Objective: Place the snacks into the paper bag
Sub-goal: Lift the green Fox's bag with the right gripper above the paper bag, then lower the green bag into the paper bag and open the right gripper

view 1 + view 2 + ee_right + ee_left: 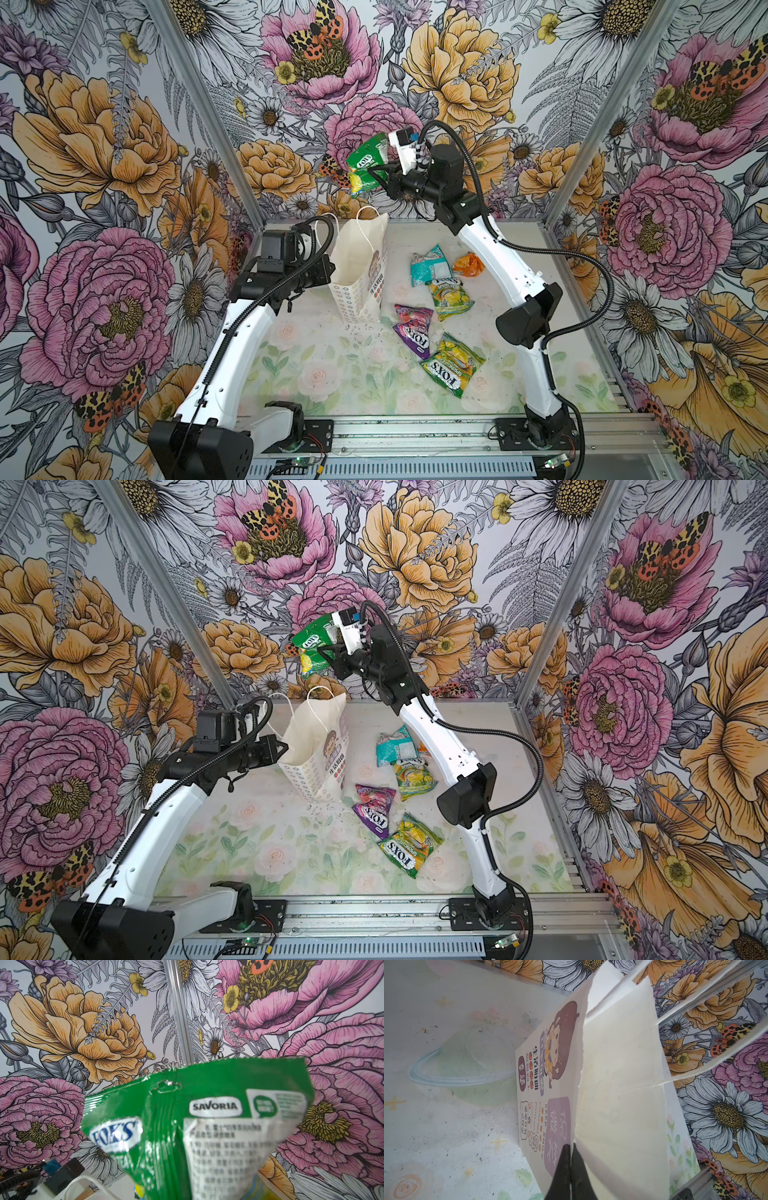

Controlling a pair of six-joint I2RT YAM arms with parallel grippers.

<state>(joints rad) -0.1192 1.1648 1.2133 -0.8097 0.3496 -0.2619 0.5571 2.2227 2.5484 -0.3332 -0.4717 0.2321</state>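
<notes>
Right fingers (380, 181) were clamped on the green packet (367, 163), held up in open air near the top edge of the paper bag (358, 266). Left fingers (563, 1167) were pinched tight on that bag's rim. It stood upright on the tabletop (332, 374), with the purple packet (411, 328) just beside its base corner.

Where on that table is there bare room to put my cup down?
The widest bare patch of the table lies in front of the paper bag, between the left arm and the purple packet. Between the bag and the right arm it is crowded: five packets lie close together.
</notes>
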